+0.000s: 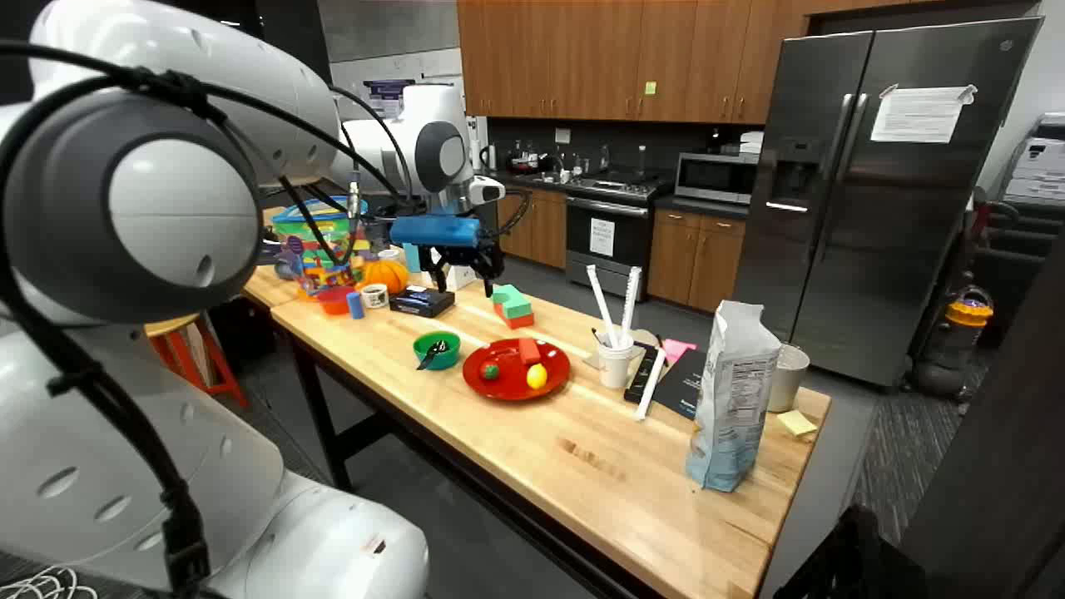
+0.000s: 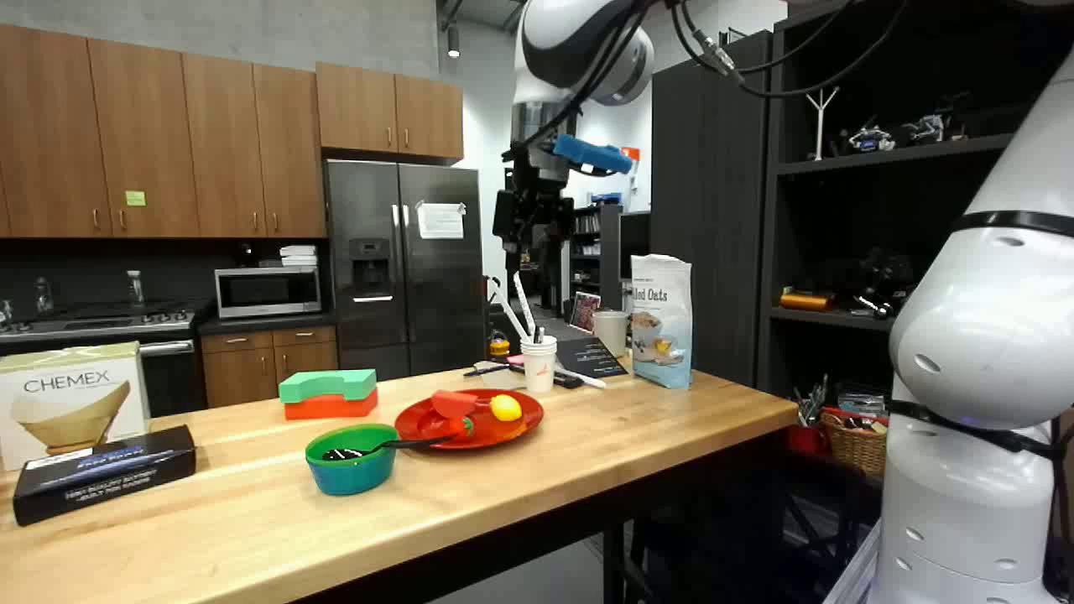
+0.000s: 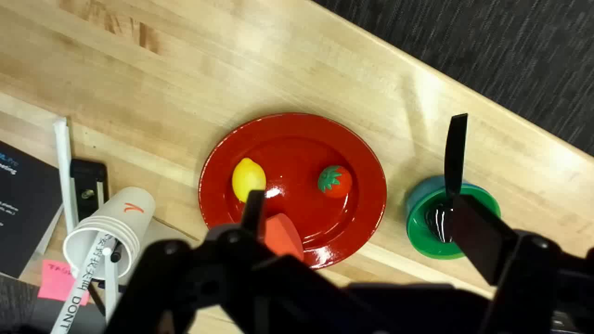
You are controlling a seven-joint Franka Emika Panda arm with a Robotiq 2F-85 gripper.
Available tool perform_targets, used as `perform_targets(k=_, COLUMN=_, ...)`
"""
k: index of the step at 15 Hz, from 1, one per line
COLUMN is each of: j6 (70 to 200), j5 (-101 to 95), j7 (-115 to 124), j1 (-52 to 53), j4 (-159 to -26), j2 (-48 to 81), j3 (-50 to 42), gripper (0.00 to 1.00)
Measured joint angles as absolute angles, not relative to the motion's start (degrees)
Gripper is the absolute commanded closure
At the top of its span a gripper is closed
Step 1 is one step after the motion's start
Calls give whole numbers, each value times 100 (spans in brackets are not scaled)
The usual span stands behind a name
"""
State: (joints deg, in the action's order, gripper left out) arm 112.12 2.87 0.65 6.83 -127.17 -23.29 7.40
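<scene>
While gripper [image 3: 362,204] hangs above table [image 3: 176,83], fingers [image 3: 482,241] spread wide apart, red plate [image 3: 297,157] sits mid-frame in wrist view. On plate: lemon [image 3: 248,178] left, strawberry [image 3: 336,181] right, red object [image 3: 284,236] lower left, partly hidden. Green bowl [image 3: 436,249] with black spoon [image 3: 455,155], right of frame.

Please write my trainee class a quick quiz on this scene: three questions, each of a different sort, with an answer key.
1. True or false: the gripper is open, with nothing held between its fingers.
2. Which lies on the red plate along with the strawberry? (A) tape roll (B) lemon (C) bag of oats
3. In both exterior views, what does the green block sit on?

Key:
1. True
2. B
3. The red block
</scene>
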Motion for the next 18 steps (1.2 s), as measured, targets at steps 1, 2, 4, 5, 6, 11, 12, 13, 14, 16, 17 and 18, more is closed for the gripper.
perform_targets(k=1, j6=11213, j5=287, j7=65, j1=684, j4=-12716, j2=-2330, j3=740, gripper=0)
perform_targets(k=2, j6=11213, j5=287, j7=65, j1=684, j4=-12715, j2=-2330, j3=740, gripper=0)
perform_targets(k=4, j6=11213, j5=287, j7=65, j1=684, j4=-12715, j2=-2330, j3=740, gripper=0)
perform_targets(k=5, j6=11213, j5=287, j7=65, j1=684, j4=-12715, j2=-2330, j3=740, gripper=0)
perform_targets(k=6, j6=11213, j5=287, j7=65, j1=684, j4=-12715, j2=-2330, j3=740, gripper=0)
perform_targets(k=11, j6=11213, j5=287, j7=65, j1=684, j4=-12715, j2=-2330, j3=740, gripper=0)
perform_targets(k=12, j6=11213, j5=287, j7=65, j1=684, j4=-12715, j2=-2330, j3=740, gripper=0)
perform_targets(k=13, j6=11213, j5=287, j7=65, j1=684, j4=-12715, j2=-2330, j3=740, gripper=0)
perform_targets(k=14, j6=11213, j5=281, j7=62, j1=686, j4=-12716, j2=-2328, j3=740, gripper=0)
perform_targets(k=16, j6=11220, j5=278, j7=-85, j1=709, j4=-12717, j2=-2322, j3=741, gripper=0)
perform_targets(k=17, j6=11231, j5=278, j7=-252, j1=735, j4=-12716, j2=-2317, j3=739, gripper=0)
perform_targets(k=18, j6=11233, j5=285, j7=-461, j1=772, j4=-12717, j2=-2311, j3=726, gripper=0)
